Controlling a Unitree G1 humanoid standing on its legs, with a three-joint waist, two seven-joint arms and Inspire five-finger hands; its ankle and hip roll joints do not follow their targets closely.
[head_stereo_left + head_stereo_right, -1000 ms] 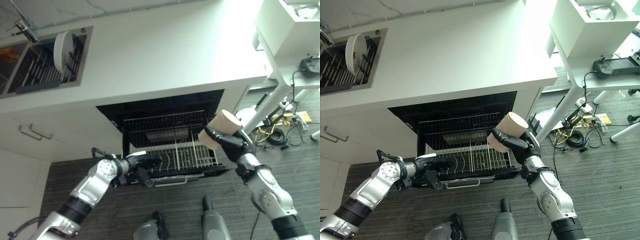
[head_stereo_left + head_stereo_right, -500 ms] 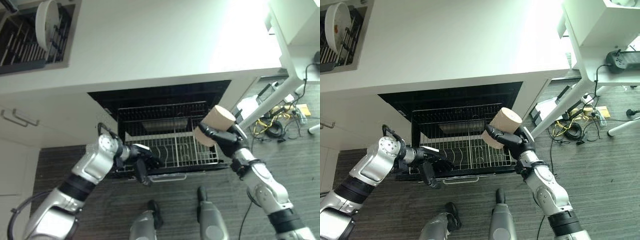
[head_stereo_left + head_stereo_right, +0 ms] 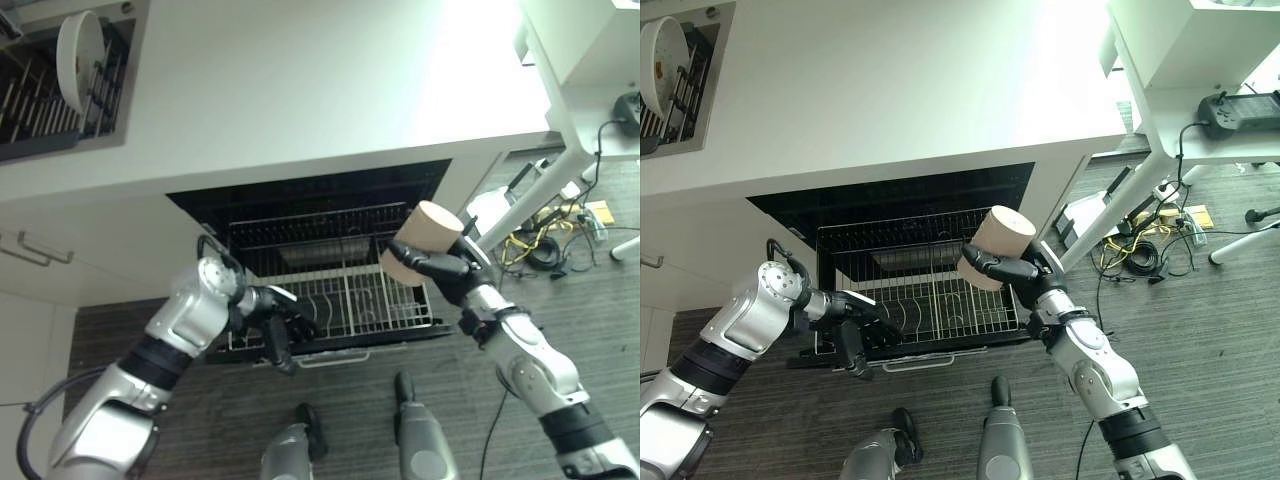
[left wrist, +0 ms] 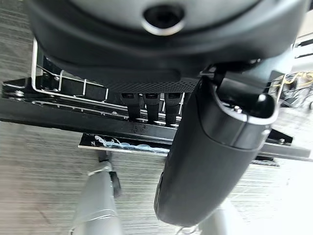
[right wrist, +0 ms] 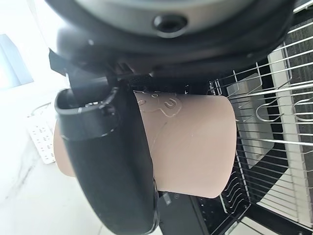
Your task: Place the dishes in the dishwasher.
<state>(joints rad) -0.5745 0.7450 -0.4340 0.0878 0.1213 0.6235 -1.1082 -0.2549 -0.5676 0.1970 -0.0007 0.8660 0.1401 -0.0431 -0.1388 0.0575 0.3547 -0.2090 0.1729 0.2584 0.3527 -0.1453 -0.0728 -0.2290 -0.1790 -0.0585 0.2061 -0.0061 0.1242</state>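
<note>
The cup [image 3: 995, 244] is a plain tan cylinder with a faint line drawing on its wall, and it lies tilted on its side in the air, one round end turned up toward the white table [image 3: 900, 90]. It hangs over the right back part of the pulled-out dishwasher rack [image 3: 930, 300], touching none of the wires. The right robot hand [image 3: 1012, 270] has it clamped, thumb across the wall and fingers curled round the far side, the arm reaching up and inward from the lower right. The left robot hand [image 3: 282, 322] sits at the rack's front left edge; in the left wrist view its fingers [image 4: 145, 103] hook over the rack's front rail while the thumb hangs below it, forearm coming down steeply from above the rack. A white plate [image 3: 76, 50] stands upright in the drying rack [image 3: 40, 95] sunk into the table's far left corner.
</note>
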